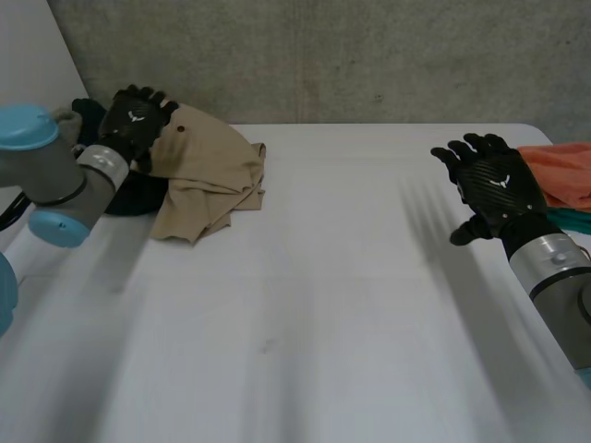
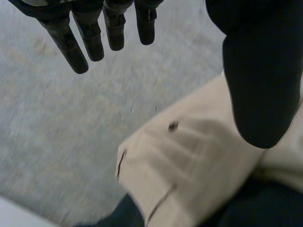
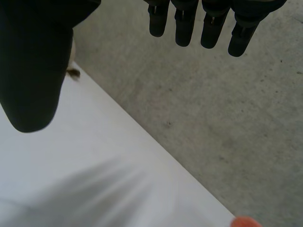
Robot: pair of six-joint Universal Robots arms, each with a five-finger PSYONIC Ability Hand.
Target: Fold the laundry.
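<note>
From the head view you can count four cloths. A tan garment (image 1: 208,175) lies over a dark garment (image 1: 129,196) at the table's (image 1: 305,305) far left corner, and an orange cloth (image 1: 559,171) touches a teal cloth (image 1: 572,220) at the right edge. The wrist views give you the palms. Your left hand (image 2: 255,85) has straight fingers and its thumb wide apart, gripping nothing above the tan garment; whether it touches the garment is unclear. Your right hand (image 3: 33,71) is likewise spread over bare table and holds nothing.

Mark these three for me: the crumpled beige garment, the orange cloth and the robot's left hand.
crumpled beige garment (image 1: 212,175): head view, on its middle folds.
orange cloth (image 1: 565,175): head view, on its flat upper face.
left hand (image 1: 137,120): head view, on the back of the hand.
</note>
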